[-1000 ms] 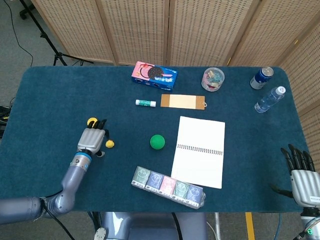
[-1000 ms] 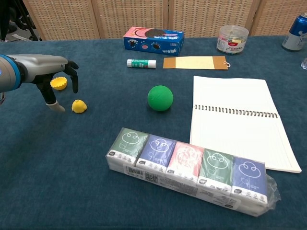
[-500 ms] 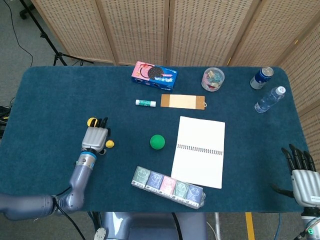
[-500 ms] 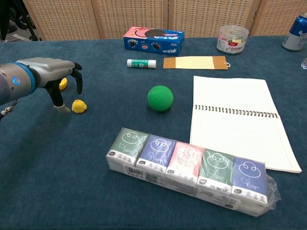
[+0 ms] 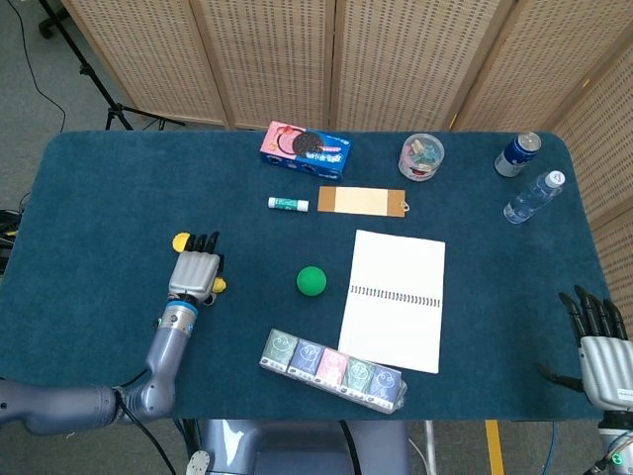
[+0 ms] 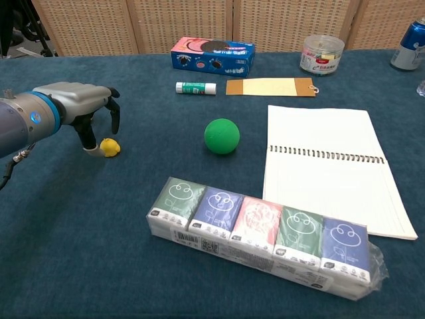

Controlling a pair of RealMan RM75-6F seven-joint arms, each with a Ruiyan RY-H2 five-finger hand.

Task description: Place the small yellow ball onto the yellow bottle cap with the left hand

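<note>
The small yellow ball [image 5: 218, 286] lies on the blue tablecloth, half covered by my left hand [image 5: 195, 272] in the head view. In the chest view the ball [image 6: 109, 147] sits just right of the thumb tip, and the left hand [image 6: 80, 105] arches over and to its left with fingers spread downward, holding nothing. The yellow bottle cap [image 5: 180, 240] rests just beyond the fingertips, up and left of the ball; the hand hides it in the chest view. My right hand [image 5: 598, 341] hovers open above the table's near right corner.
A green ball [image 5: 312, 281] sits right of the yellow ball. A tissue pack [image 5: 333, 369] lies near the front edge, and a spiral notebook [image 5: 396, 297] to the right. A glue stick [image 5: 288, 204], a cookie box [image 5: 306, 149], a jar, a can and a bottle stand farther back.
My left hand has shifted right toward the yellow ball and now covers its left side and hides the cap in the chest view. The ball, cap and right hand have not moved.
</note>
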